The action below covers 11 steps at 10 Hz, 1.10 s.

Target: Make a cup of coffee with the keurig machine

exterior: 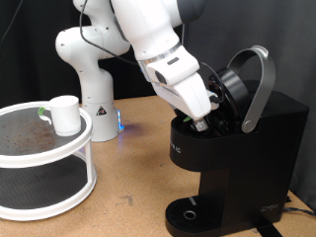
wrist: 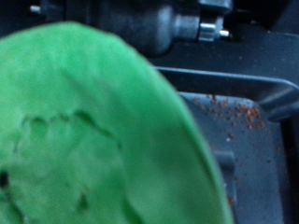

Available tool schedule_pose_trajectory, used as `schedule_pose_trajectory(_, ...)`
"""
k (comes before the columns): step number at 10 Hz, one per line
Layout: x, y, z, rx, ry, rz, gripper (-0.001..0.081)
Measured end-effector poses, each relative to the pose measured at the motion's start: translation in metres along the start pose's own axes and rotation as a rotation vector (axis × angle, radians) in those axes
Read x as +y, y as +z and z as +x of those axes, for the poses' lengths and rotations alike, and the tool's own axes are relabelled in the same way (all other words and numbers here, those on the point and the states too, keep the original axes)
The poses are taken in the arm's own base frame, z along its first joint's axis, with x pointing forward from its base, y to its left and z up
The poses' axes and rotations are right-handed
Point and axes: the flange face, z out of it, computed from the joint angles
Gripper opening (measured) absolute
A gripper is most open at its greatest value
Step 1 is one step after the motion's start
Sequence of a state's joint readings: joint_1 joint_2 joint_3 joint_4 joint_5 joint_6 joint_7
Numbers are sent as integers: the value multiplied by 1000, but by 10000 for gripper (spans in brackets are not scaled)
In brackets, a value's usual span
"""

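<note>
Glossy black boxy plastic coffee maker (exterior: 237,158), with a silver-grey arched lid handle (exterior: 259,87). White glossy robot arm (exterior: 148,39). Plain white ceramic mug (exterior: 65,115). White round two-tier stand (exterior: 44,188), shelves dark speckled brown. Tan wooden tabletop (exterior: 133,163); small blue glow at the arm's base. Wrist view: crinkled bright green foil surface (wrist: 84,131); reddish specks on dark grey.

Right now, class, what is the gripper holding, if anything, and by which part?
The gripper is inside the open keurig machine. A green-topped pod fills the wrist view, held between the fingers.
</note>
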<state>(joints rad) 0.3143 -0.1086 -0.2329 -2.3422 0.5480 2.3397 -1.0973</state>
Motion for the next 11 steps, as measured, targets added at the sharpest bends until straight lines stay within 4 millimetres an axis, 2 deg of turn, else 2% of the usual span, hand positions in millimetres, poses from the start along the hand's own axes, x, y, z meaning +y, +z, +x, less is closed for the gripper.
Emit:
schedule_pose_trajectory(3, -2, -5, 2, 40, -12, 46, 803)
schedule_pose_trajectory(6, -10, -32, 2, 90, -49, 111, 803)
schedule_pose_trajectory(8, -15, -42, -1, 68, -65, 126, 803)
schedule_pose_trajectory(11, -18, -37, -3, 6, -40, 115, 803)
